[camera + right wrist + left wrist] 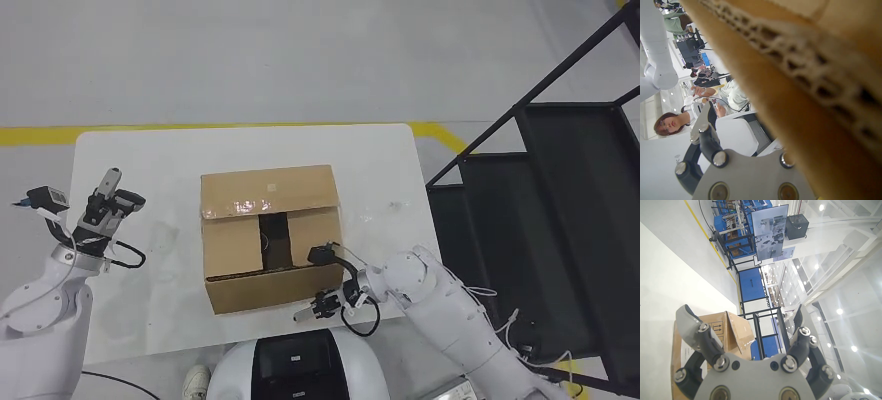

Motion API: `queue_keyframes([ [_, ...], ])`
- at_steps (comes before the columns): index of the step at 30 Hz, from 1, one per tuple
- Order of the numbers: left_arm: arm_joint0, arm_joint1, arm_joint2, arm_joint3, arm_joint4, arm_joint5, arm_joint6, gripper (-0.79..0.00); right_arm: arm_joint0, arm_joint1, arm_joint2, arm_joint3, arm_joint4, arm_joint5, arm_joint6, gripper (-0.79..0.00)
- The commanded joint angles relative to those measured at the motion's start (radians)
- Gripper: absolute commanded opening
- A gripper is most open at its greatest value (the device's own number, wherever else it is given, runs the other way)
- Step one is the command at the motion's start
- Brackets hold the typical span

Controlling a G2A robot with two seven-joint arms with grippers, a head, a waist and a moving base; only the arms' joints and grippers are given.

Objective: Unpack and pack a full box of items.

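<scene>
A brown cardboard box [268, 235] stands in the middle of the white table [150, 160]. Its top flaps are partly folded in, with a dark gap between them. My right gripper [316, 282] is open at the box's near right corner, its fingers straddling the front wall's edge. In the right wrist view a corrugated flap edge [800, 66] lies very close and hides one finger; the other finger [706, 115] stands free. My left gripper [120, 190] is held up off the table to the left of the box, open and holding nothing [744, 317], with the box [730, 330] beyond it.
A black metal staircase [540, 180] stands just past the table's right edge. A yellow line [40, 133] runs along the floor behind the table. Bare table surface lies on both sides of the box and behind it.
</scene>
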Motion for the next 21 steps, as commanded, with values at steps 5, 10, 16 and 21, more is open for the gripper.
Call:
queue_keyframes([
  [5,0.0,0.0,0.0,0.0,0.0,0.0,0.0,0.0,0.029,-0.005,-0.039,0.035,-0.021,0.045,-0.048,0.0],
  [10,0.0,0.0,0.0,0.0,0.0,0.0,0.0,0.0,0.015,0.0,-0.045,-0.008,0.049,0.001,-0.006,0.0],
  [16,0.0,0.0,0.0,0.0,0.0,0.0,0.0,0.0,-0.074,0.042,0.08,-0.163,0.192,-0.117,0.142,0.0],
  [21,0.0,0.0,0.0,0.0,0.0,0.0,0.0,0.0,-0.119,0.066,0.158,-0.215,0.273,-0.149,0.192,0.0],
])
